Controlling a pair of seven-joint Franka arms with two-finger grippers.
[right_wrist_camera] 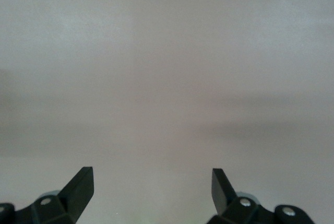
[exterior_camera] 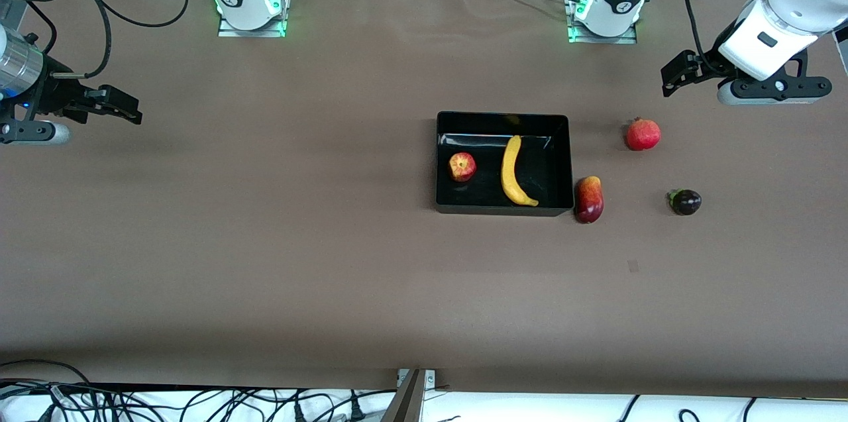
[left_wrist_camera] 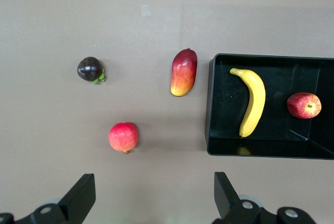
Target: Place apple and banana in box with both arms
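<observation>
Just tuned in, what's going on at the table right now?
Nothing is being handled. The apple and banana both lie in the black box. The left gripper and right gripper hang open and empty over bare table at their own ends. A mango, pomegranate and mangosteen sit outside the box.

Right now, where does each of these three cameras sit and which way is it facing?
Front view: high across the table, facing both arms' bases; shows the open left gripper and open right gripper.
Left wrist view: looks down on the glossy black box holding the yellow banana; own fingers show.
Right wrist view: bare tabletop, own fingers.
Shared: front and left wrist both show the box.
</observation>
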